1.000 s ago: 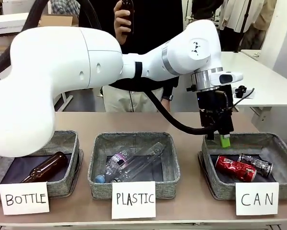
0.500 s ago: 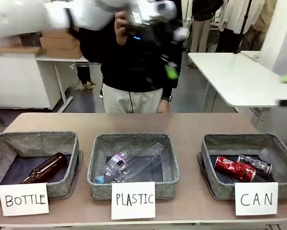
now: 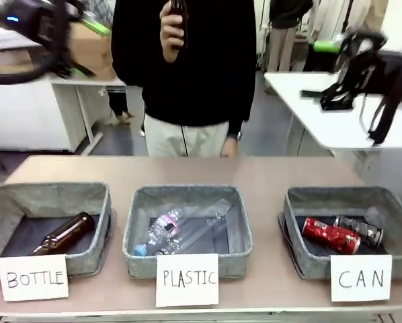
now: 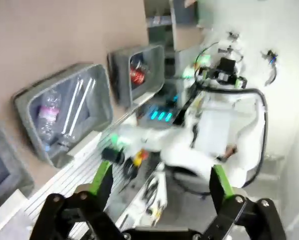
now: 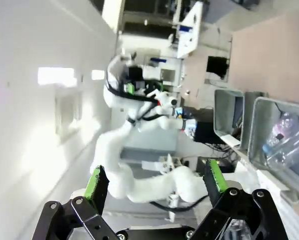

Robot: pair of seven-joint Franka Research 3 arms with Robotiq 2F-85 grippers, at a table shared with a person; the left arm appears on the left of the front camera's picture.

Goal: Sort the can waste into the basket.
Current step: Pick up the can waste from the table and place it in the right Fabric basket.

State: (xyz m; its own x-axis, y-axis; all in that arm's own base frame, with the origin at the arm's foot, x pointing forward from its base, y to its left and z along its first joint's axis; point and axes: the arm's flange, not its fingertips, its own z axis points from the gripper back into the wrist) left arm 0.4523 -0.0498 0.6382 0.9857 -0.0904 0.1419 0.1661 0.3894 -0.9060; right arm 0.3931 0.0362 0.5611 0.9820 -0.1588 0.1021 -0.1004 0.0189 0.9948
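Left end effector (image 3: pixel 87 25) withdrew from grey woven "CAN" basket (image 3: pixel 292 252), up far left; right end effector (image 3: pixel 325 46) high far right; both wide, empty. Shiny red can (image 3: pixel 331 235) and dark printed can (image 3: pixel 359 229) lay inside basket; sorting looked complete.

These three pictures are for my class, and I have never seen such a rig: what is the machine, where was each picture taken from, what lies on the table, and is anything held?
The machine is two robot arms, each ending in a two-finger gripper with green pads. The front view looks across the table at a standing person. On it stand three grey baskets: the BOTTLE basket with a brown glass bottle, the PLASTIC basket with clear plastic bottles, and the CAN basket with a red can and a dark can. The other two pictures come from cameras on the wrists. The left gripper and right gripper are raised off the table, open and holding nothing.
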